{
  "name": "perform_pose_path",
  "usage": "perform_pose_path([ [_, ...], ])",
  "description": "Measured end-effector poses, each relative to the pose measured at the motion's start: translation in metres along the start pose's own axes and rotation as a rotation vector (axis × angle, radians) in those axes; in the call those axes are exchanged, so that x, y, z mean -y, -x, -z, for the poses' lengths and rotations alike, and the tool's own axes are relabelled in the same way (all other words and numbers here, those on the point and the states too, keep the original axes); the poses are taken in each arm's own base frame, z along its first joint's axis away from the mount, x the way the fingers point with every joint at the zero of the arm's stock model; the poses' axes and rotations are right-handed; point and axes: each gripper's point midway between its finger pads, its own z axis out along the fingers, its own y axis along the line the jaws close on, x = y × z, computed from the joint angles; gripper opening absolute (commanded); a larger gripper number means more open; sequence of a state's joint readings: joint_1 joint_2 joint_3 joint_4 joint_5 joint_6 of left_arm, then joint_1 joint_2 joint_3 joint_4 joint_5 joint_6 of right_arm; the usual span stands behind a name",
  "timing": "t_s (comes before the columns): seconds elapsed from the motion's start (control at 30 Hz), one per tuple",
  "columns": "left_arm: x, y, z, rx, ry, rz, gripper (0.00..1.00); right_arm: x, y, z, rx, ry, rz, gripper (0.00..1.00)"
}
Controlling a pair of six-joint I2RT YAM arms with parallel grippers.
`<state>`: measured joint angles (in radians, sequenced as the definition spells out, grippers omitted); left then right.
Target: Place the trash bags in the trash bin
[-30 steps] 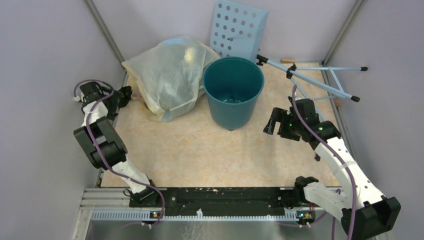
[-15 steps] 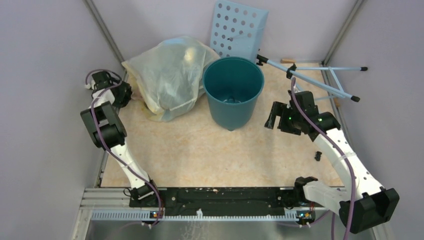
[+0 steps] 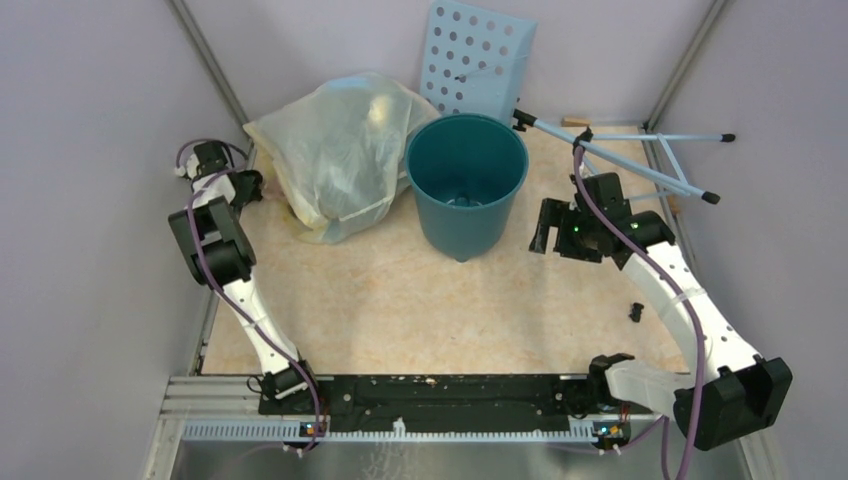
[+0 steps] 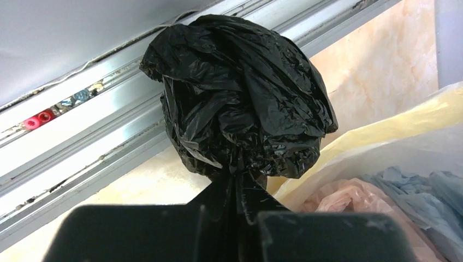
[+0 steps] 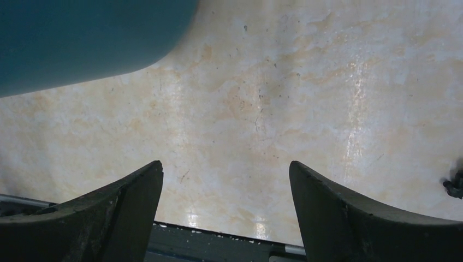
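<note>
In the left wrist view a crumpled glossy black trash bag [image 4: 240,93] bulges against the aluminium rail, and my left gripper [image 4: 237,177] is shut on its lower folds. From above, the left gripper [image 3: 248,187] sits at the far left edge beside the big translucent bag; the black bag cannot be made out there. The teal trash bin [image 3: 470,225] stands upright at the back middle, and its side fills the top left corner as the bin [image 5: 82,38] in the right wrist view. My right gripper [image 3: 546,238] hangs open and empty just right of the bin, seen above bare table as the right gripper [image 5: 226,170].
A large translucent yellowish bag [image 3: 340,150], stuffed with pink and blue plastic [image 4: 393,202], lies left of the bin. A pale blue perforated panel [image 3: 475,60] leans on the back wall. A folded stand [image 3: 640,155] lies back right. A small black piece [image 3: 636,311] rests on the table at right.
The left gripper reached toward the back left edge and closed on the black bag. The right arm drifted slightly toward the back, jaws still wide.
</note>
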<state>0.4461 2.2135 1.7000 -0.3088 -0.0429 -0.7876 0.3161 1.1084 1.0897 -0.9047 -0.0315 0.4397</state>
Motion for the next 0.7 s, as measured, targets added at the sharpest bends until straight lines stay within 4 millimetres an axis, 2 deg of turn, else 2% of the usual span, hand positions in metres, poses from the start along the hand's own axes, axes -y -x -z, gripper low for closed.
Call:
perform_pose_path([
  [0.13,-0.001,-0.004,0.004,-0.014,0.003,-0.009,0.00,-0.001,0.003,-0.002,-0.004,-0.001,0.004,0.85],
  [0.27,-0.016,-0.019,0.030,-0.059,0.023,-0.005,0.00,-0.002,0.003,-0.003,-0.001,0.004,0.003,0.85],
  [0.4,-0.036,-0.027,0.081,-0.071,0.050,0.047,0.00,-0.005,0.003,-0.002,-0.004,0.017,-0.002,0.83],
  [0.47,-0.038,-0.029,0.109,-0.059,0.038,0.070,0.00,-0.008,0.004,-0.003,0.000,0.030,-0.009,0.82],
  [0.57,-0.028,-0.033,0.151,-0.037,-0.012,0.081,0.00,-0.013,0.005,-0.002,-0.001,0.053,-0.025,0.82],
  [0.7,0.001,-0.038,0.202,-0.006,-0.106,0.043,0.00,-0.019,0.004,-0.001,-0.009,0.079,-0.046,0.82],
])
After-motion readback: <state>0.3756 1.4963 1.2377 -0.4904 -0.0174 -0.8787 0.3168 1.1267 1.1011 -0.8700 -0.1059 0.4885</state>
